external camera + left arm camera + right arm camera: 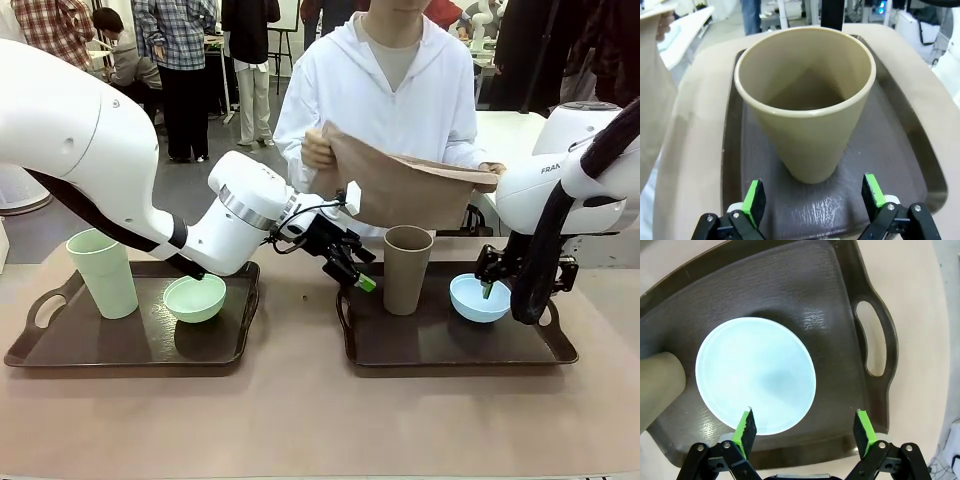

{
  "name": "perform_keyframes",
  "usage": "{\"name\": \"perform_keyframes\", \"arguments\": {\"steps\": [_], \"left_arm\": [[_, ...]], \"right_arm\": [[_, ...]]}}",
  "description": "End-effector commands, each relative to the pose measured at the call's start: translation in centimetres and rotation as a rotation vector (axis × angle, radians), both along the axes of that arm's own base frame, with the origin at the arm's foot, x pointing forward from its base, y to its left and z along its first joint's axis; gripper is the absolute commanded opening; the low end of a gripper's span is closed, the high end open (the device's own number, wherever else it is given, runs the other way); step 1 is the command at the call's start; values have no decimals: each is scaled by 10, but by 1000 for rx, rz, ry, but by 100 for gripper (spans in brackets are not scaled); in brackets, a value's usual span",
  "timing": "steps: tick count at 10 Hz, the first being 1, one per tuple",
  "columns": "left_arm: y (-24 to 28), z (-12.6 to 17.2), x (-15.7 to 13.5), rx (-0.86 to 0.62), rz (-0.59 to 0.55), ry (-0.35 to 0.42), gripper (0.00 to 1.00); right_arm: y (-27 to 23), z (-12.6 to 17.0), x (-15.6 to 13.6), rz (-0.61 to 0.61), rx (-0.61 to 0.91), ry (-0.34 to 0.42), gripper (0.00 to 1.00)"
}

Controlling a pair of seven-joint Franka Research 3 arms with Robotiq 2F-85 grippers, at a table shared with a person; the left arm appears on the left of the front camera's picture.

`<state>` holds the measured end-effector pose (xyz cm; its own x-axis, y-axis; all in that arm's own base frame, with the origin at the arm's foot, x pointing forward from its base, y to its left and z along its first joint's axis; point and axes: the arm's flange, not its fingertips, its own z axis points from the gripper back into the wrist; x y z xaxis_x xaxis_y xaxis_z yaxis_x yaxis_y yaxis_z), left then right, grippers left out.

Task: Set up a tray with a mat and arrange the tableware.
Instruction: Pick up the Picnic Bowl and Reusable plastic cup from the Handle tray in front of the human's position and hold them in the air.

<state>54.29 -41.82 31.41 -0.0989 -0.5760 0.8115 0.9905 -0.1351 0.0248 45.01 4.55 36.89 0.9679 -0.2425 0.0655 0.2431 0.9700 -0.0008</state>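
Note:
Two dark brown trays lie on the table. The left tray [90,345] holds a pale green cup [103,272] and a pale green bowl [195,297]. On the right tray [450,345] stand a brown cup [407,268] and a light blue bowl [479,297]. My left gripper [355,270] is open at that tray's left edge, facing the brown cup [807,100] a short way off, empty [815,197]. My right gripper [487,290] hangs open just above the blue bowl [756,376], one finger over its rim [803,427]. The person holds a tan mat [400,185] in the air behind the right tray.
The trays have cut-out handles [874,340] at their ends. The table top is beige. The person's hand [318,150] grips the mat's upper left corner. My left arm stretches over the left tray. People stand far behind.

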Motion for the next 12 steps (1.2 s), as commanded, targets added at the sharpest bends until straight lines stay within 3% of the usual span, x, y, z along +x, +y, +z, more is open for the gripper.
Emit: {"name": "perform_keyframes", "arguments": {"steps": [1,5,6,10,12], "left_arm": [[-7,-8,0,-44,-33,-51,100],[-17,-14,-2,-37,-50,-59,100],[-14,-12,-3,-17,-46,-28,100],[-15,-13,-3,-16,-48,-28,100],[-20,-7,-1,-88,-87,-49,100]], "right_arm": [[2,-2,7,14,45,-4,100],[7,-6,11,6,43,5,100],[7,-5,10,-34,24,0,100],[5,-5,4,-1,16,13,100],[7,-9,8,1,27,21,100]]}}
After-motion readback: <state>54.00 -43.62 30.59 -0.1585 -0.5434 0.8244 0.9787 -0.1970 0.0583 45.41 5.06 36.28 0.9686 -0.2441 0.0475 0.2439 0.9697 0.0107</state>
